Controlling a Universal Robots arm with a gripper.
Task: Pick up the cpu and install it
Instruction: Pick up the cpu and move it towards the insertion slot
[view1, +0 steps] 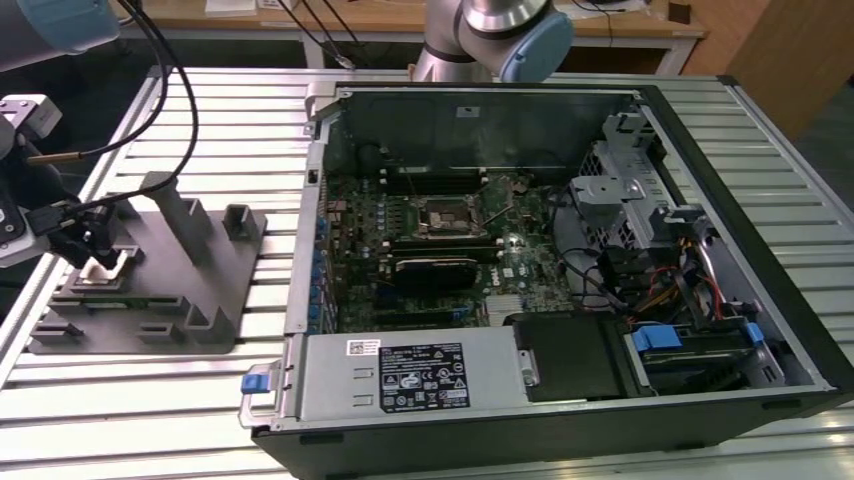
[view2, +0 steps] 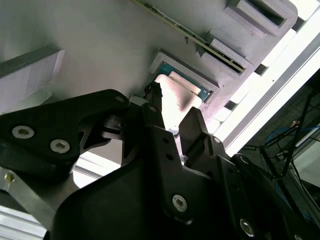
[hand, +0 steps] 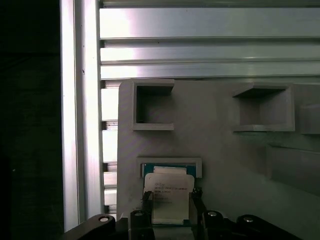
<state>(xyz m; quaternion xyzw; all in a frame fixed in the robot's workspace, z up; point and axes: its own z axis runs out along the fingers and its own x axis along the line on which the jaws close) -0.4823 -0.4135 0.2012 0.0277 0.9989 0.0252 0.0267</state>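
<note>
The cpu (hand: 167, 195), a small silvery square chip, lies in a shallow recess of the grey tray (hand: 220, 150). In both wrist views my gripper (hand: 171, 202) is down over it, with one dark finger against each of two opposite sides of the chip (view2: 175, 97). The gripper (view2: 172, 112) looks shut on the cpu, which still sits in its recess. In the exterior view the gripper (view1: 96, 262) is low over the tray (view1: 200, 290) at that view's left. The dark square socket (view1: 438, 217) sits on the motherboard inside the open computer case.
The open computer case (view1: 561, 400) fills the middle and right of the exterior view, with drive cages and cables inside. The grey tray carries upright blocks (view1: 180, 215) and square pockets (hand: 152, 105). Everything rests on a slatted metal table (view1: 147, 400). Black cables (view1: 167, 90) hang near the arm.
</note>
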